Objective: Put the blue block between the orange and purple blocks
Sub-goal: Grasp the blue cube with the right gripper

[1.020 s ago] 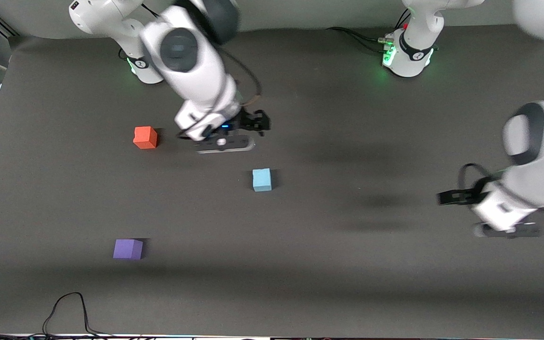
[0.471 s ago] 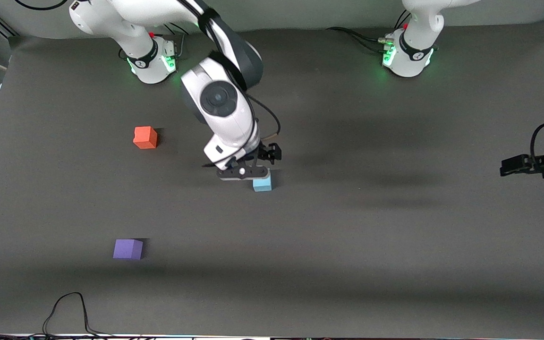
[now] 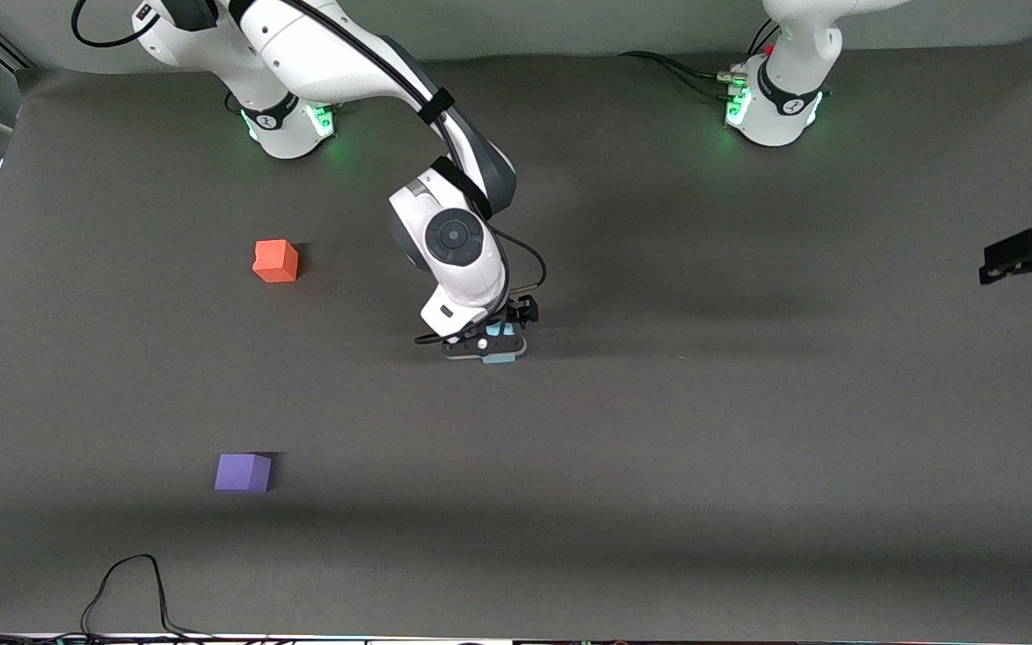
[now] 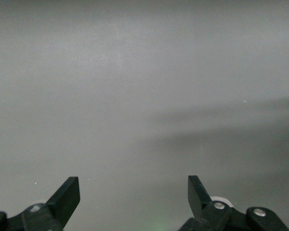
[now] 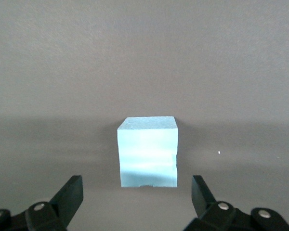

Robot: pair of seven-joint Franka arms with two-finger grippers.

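I log the right gripper (image 5: 137,192) low over the blue block (image 3: 500,356), fingers spread wide with the block still below them, not gripped. The block sits mid-table, well apart from the orange block (image 3: 275,261) and the purple block (image 3: 243,472), which lies nearest the camera. Left gripper (image 4: 134,197) rises, fingers released, at its arm's end of the mat (image 3: 749,430).

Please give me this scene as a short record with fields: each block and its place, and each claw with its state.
blue block: on the table, under the right claw, not gripped
orange block: on the table, toward the right arm's end, farther from the front camera than the blue block
purple block: nearest of the three to the front camera
right claw: open, fingers still above the blue block
left claw: open, empty, moving at the left arm's end
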